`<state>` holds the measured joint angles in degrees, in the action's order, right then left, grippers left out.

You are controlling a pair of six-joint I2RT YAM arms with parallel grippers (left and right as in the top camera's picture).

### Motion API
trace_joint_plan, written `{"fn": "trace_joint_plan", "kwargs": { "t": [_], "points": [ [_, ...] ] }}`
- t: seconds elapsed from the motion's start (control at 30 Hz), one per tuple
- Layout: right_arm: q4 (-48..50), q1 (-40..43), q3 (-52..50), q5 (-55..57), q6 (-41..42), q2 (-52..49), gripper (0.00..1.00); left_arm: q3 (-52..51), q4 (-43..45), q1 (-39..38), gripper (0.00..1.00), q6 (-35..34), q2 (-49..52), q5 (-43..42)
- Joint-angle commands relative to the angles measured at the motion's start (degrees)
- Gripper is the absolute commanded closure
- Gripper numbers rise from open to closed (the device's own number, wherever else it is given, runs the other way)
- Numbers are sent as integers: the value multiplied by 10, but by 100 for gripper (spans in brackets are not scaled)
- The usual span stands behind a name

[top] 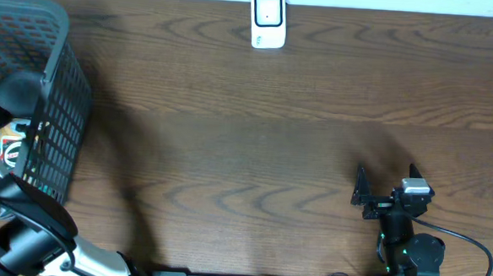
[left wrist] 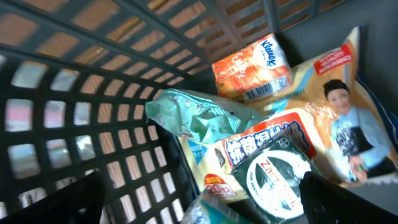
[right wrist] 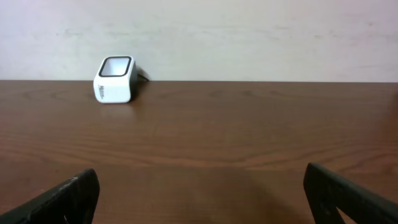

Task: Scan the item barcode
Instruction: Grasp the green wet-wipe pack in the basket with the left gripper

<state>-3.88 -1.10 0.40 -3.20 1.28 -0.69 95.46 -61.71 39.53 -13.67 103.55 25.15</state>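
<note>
My left gripper [left wrist: 202, 208] hangs open inside the black mesh basket [top: 58, 103], above a heap of packaged items. Its black fingertips [left wrist: 71, 199] frame a dark green pack with a round white label [left wrist: 277, 177]. Behind that lie a crumpled green packet [left wrist: 199, 115], a yellow snack bag [left wrist: 339, 118] and an orange Kleenex pack [left wrist: 252, 65] showing a barcode [left wrist: 260, 92]. The white scanner [top: 268, 21] stands at the table's far edge, also in the right wrist view as the scanner [right wrist: 114, 79]. My right gripper [top: 386, 181] rests open and empty at the near right.
The basket's mesh wall [left wrist: 81, 112] rises close on the left of my left gripper. My left arm [top: 22, 219] bends over the basket's near side. Brown wooden table [top: 246, 138] stretches between basket, scanner and right arm. A black cable [top: 469, 251] loops beside the right arm's base.
</note>
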Motion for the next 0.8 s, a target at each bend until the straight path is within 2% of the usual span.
{"fn": "trace_joint_plan", "kwargs": {
  "t": [0.0,0.23,0.43,0.63,0.7,0.77],
  "points": [
    [-2,-3,-1,0,8,3,1,4,-4,13,2,-56,23,-1],
    [-2,-3,-1,0,8,3,1,4,-1,38,2,-54,60,-1],
    [-2,-3,-1,0,8,3,1,4,1,46,2,-16,73,-2],
    [-2,-3,-1,0,8,3,1,4,16,46,2,-17,74,-31],
    [-2,-3,-1,0,8,3,1,4,16,46,2,-33,74,-31],
    [-2,-3,-1,0,8,3,1,4,16,47,2,-79,74,-31]
  ]
}}
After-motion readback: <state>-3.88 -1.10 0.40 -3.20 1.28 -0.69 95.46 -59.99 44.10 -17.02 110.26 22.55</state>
